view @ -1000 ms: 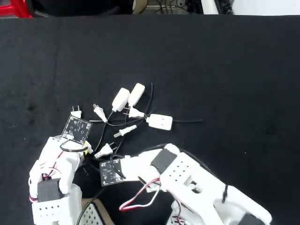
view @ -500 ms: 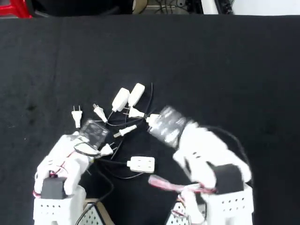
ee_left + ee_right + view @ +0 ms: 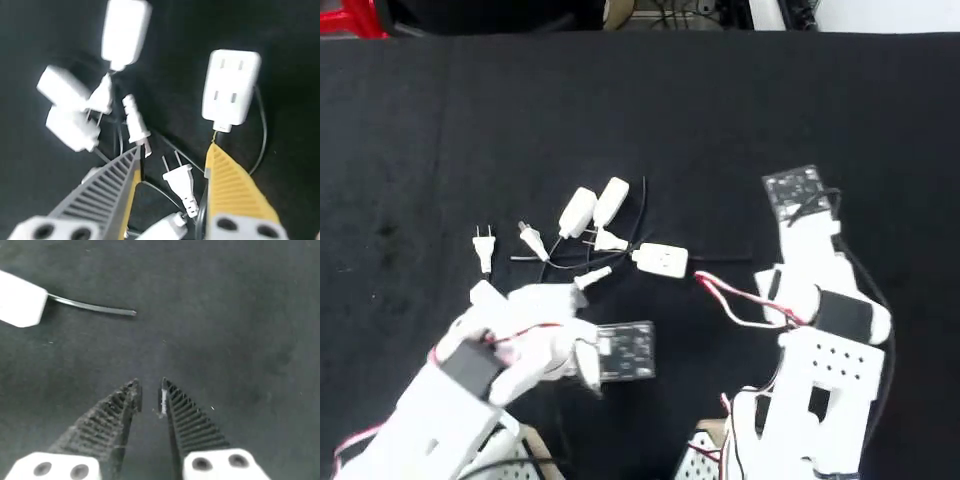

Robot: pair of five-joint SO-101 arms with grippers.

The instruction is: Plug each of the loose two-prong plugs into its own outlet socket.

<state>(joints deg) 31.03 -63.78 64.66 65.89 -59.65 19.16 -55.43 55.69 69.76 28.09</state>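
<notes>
black cloth table cover [image 3: 770, 120]: matt, faintly fuzzy, pale lint specks.
white rectangular plastic outlet socket block [image 3: 231, 85]: smooth, slight sheen.
white plastic two-prong plug [image 3: 181, 180]: smooth body, bare metal prongs.
thin black cord [image 3: 92, 307]: smooth, faintly shiny.
left gripper [image 3: 175, 150]: ribbed matt plastic, one finger grey, one yellow.
right gripper [image 3: 149, 385]: ribbed matt black plastic.
white arm shells [image 3: 820, 390]: matt plastic.

Even light, soft shadows (outlet socket [image 3: 231, 87] glaring)
</notes>
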